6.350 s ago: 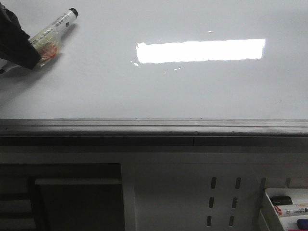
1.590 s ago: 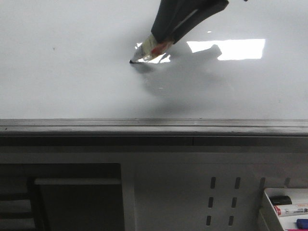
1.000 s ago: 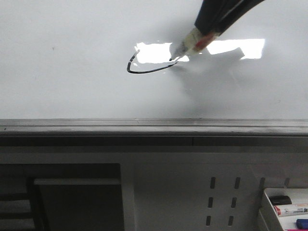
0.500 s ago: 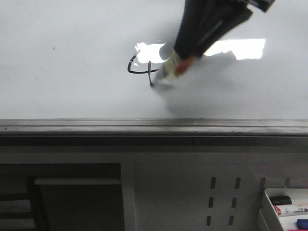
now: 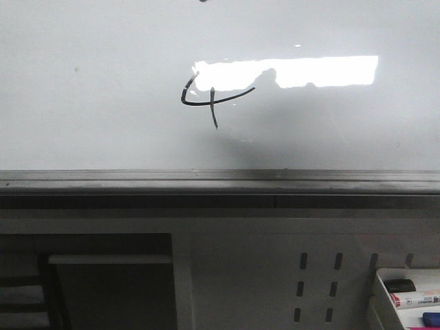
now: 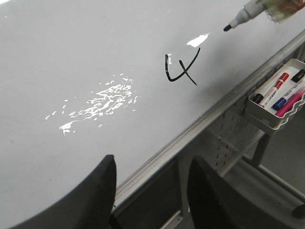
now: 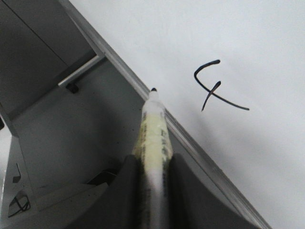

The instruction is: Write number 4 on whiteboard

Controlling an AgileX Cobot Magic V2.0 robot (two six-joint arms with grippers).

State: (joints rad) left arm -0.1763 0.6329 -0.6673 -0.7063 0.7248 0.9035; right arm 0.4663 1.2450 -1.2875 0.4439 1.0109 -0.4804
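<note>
Front view shows the number 4 [image 5: 213, 98] drawn near the middle of the whiteboard [image 5: 96, 117], its short line leaning a little. The right gripper [image 7: 153, 167] squeezes a marker [image 7: 153, 138], tip off the board. The left gripper [image 6: 152, 191] is spread wide, holding nothing.

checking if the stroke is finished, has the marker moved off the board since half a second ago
Yes. In the front view the marker has left frame, off the number 4; the right gripper holds it clear of the whiteboard.
</note>
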